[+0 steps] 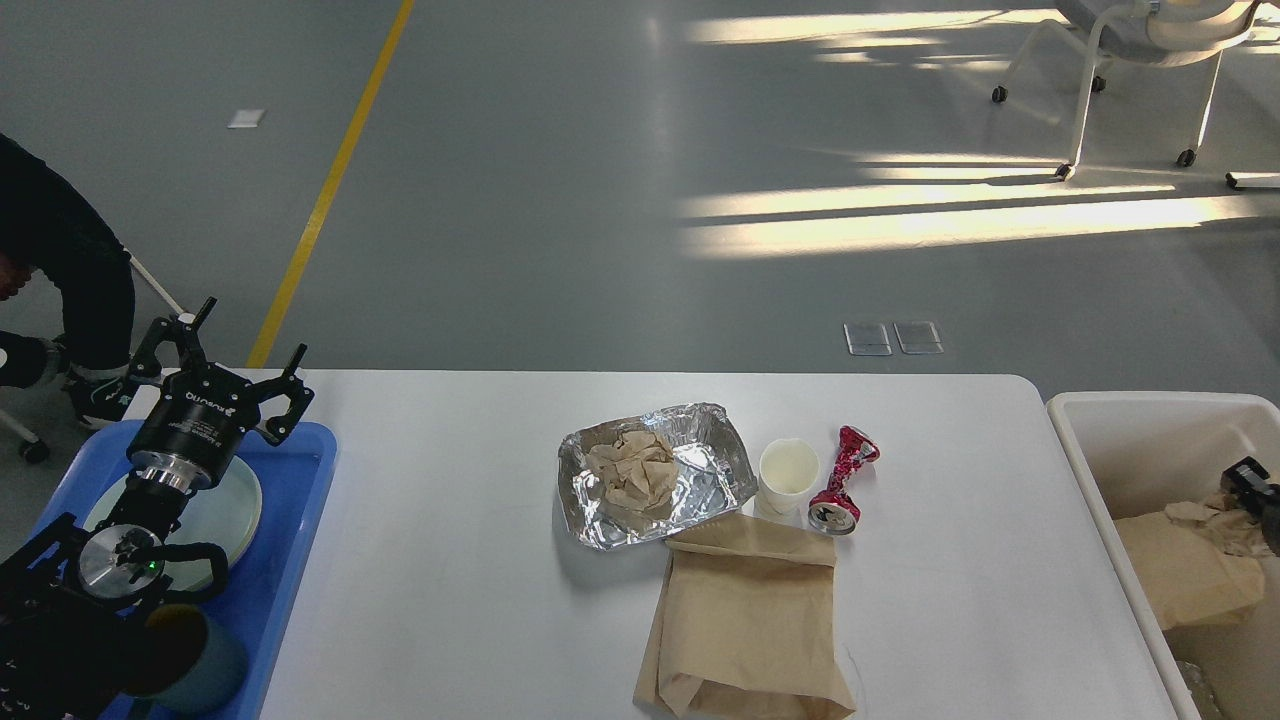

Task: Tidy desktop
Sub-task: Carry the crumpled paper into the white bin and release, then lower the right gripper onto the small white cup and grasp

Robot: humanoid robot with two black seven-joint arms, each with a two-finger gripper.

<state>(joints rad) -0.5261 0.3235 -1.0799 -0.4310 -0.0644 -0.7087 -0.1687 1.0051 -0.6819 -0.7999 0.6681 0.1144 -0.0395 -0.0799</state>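
The worktop spans the lower centre of the frame. On it I count one foil tray holding one crumpled paper wad, one white cup, one crushed red can and one flat brown bag. At lower left, one blue tray carries one plate; my left end effector hovers above it, fingers spread, gripping nothing. At right, one white bin contains brown paper. My right end effector shows only partly at the frame edge; I cannot tell its state.
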